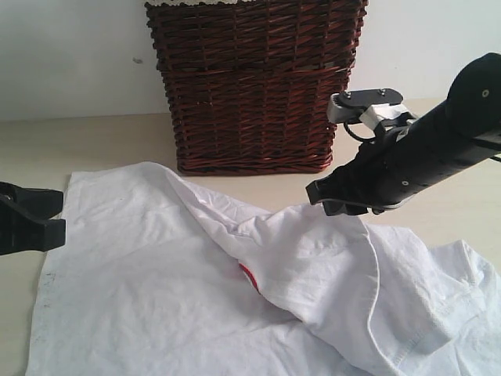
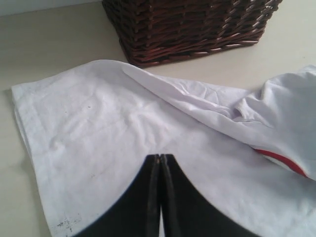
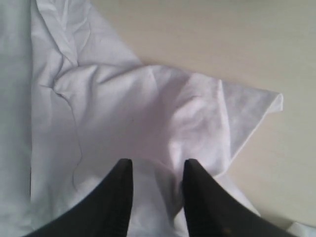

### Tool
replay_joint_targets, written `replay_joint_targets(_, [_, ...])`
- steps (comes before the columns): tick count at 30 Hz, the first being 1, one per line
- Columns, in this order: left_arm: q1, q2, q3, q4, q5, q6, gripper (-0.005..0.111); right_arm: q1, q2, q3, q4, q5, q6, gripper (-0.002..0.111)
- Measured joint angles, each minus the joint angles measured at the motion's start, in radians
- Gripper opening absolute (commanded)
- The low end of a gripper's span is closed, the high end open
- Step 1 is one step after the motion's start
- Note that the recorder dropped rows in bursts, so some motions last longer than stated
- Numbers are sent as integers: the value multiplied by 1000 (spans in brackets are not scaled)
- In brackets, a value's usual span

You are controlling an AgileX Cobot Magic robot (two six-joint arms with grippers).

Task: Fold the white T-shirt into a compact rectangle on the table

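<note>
The white T-shirt (image 1: 156,274) lies spread over the near half of the tabletop (image 1: 94,141), in front of the dark wicker basket (image 1: 250,86) that stands by the far edge, and runs out of the exterior view toward the near edge. Its left part lies fairly flat and single-layered. Its right part is rumpled and thrown up into a long ridge that crosses the middle, with a sliver of red lettering (image 1: 249,276) peeping out from under the fold. The right hand (image 1: 333,200) sits at the top of that ridge. In its wrist view the jaws stand about half apart with bunched white cloth between and beneath them, and a pointed flap (image 3: 247,103), probably a sleeve, lies on the bare tabletop beyond. Whether the jaws pinch the cloth or merely straddle it, I cannot tell. The left hand (image 1: 59,215) hovers at the shirt's left border, its jaws pressed together on nothing. As I judge it, the task is at an early stage. One side seems to be partway through a first fold toward the middle, but no edge is lined up, the outline is ragged, and nothing resembles a rectangle. What remains is to lay this fold flat, bring the other side and the sleeves in, then double the length into a compact shape.
</note>
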Motion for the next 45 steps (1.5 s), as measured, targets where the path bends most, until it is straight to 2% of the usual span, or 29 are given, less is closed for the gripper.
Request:
replay_joint_targets(5, [0,0,0,-2,2,0,0,0,-46,0,7,8,-2,35])
replay_joint_targets(10, [0,0,0,-2,2,7,0,0,-73,0,-44,110,12,35])
replay_joint_targets(17, [0,0,0,-2,-2,10,0,0,-73,0,-249,117,252,35])
replay_joint_targets(25, [0,0,0,-2,0,10,0,0,-59,0,-188,91,209,35])
replay_joint_targets(37, [0,0,0,-2,2,8,0,0,51,0,-208,43,205,34])
replay_joint_targets(39, [0,0,0,-2,2,8,0,0,51,0,-208,38,196,29])
replay_joint_targets(45, [0,0,0,-2,2,8,0,0,23,0,-208,0,180,0])
